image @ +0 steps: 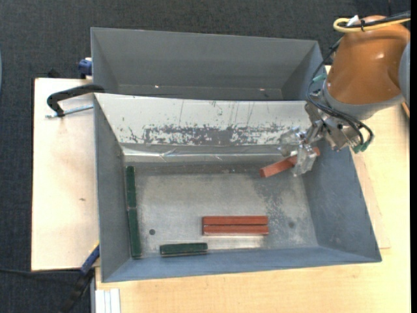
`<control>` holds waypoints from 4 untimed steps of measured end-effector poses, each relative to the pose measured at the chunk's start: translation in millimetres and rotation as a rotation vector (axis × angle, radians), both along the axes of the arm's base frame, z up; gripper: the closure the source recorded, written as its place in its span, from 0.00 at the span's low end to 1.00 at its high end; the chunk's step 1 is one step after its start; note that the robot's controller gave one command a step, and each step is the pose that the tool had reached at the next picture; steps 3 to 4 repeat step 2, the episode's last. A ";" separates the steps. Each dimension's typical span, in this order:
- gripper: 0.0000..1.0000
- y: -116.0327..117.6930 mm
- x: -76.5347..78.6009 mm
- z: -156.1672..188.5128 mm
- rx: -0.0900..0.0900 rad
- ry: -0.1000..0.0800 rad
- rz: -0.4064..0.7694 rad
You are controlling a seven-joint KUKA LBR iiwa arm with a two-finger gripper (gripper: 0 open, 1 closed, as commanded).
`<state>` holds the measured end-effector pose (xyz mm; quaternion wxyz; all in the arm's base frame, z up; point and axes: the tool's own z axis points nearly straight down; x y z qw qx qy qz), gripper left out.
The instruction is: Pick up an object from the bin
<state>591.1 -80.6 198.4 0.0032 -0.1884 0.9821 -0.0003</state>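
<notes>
**A:** What lies in the grey bin [195, 64]?

**B:** Largest is a line of two dark green strips [132, 207] along the left wall. Next are two reddish-brown bars [234, 225] lying flat near the front. Then there is a short dark green strip [183, 248] by the front wall, just left of the bars.

**A:** And the gripper [301, 160]?

**B:** It is at the back right corner, close to the rear wall. Its fingers look closed on one end of a small reddish-brown piece [277, 168], which sticks out to the left, tilted, and seems clear of the floor.

**A:** So the lift is the step in hand. How should it be done well?

**B:** The hold is at the end, not the middle, so the piece could swing or slip. I'd raise it straight up, away from both walls — no sideways move until it is above the rim.
</notes>
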 end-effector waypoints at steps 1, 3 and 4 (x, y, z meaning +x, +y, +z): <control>1.00 0.0 -0.2 -0.2 0.000 0.001 0.000; 1.00 -22.4 -26.5 120.9 -0.006 -0.006 0.416; 1.00 -22.4 -26.5 120.9 -0.006 -0.006 0.416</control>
